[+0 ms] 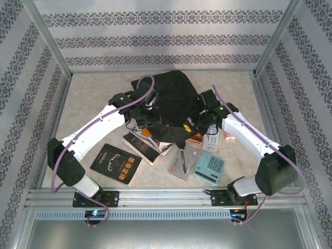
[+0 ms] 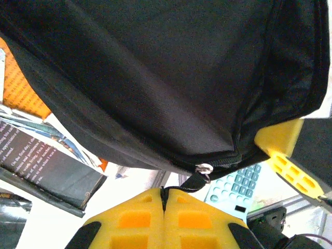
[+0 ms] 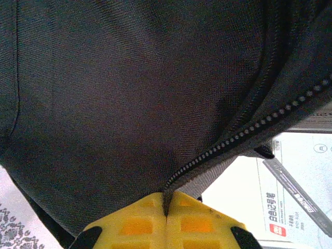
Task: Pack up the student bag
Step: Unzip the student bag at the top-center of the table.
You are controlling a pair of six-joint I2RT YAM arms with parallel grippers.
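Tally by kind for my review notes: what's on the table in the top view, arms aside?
student bag: 1
books, pile partly hidden: at least 3
calculator: 1
packaged pen: 1
small white-and-teal pack: 1
Total: at least 7

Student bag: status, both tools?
Left tool shut on zipper pull. Right tool shut on student bag at its zipper edge. Books, calculator lie unpacked at its near side.

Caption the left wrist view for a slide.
Left gripper shut on the zipper pull of the student bag, calculator beneath.
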